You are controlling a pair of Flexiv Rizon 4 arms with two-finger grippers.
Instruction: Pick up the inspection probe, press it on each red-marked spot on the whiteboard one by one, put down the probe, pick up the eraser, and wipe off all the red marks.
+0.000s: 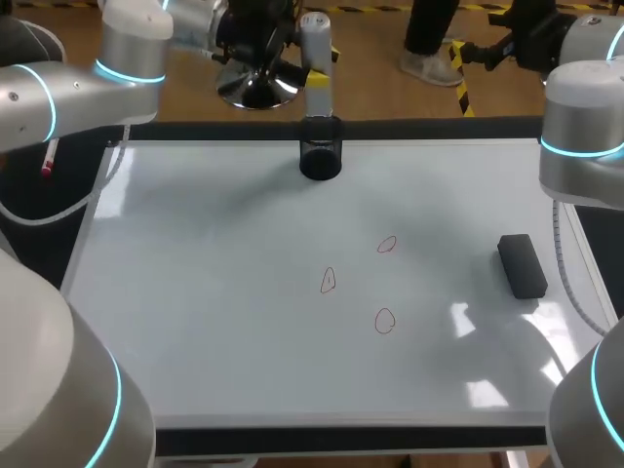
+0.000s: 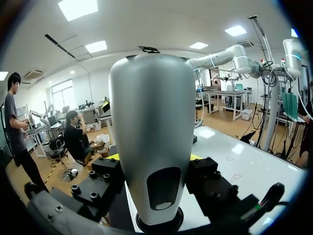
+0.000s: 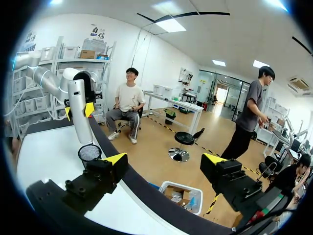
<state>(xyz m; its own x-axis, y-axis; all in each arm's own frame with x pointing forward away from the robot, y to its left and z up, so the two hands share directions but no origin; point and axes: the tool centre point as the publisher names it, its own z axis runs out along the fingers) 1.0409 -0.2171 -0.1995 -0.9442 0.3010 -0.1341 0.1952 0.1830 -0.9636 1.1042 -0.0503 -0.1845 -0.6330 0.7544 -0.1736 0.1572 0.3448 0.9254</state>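
Left pincer [image 2: 156,164] is closed on the inspection probe [image 2: 151,112]. Its fingers press the grey barrel from both sides, and the right wrist view shows the yellow tips hugging it partway up. The probe stands upright, long axis vertical, with its black lower end in the air over the far edge of the whiteboard [image 1: 214,292].

My next move turns on where the red marks [image 1: 329,281] lie from here: all three sit toward me and a little right of the probe, out on the open board. The far mark [image 1: 387,244] is closest to the probe, and the near mark [image 1: 384,321] lies almost straight toward me from it.

I judge the probe should travel toward me and rightward, kept upright.

Right pincer [image 3: 165,159] is spread wide and holds nothing, by the table's far edge. The eraser [image 1: 523,264] lies flat near the board's right edge, on that arm's side.
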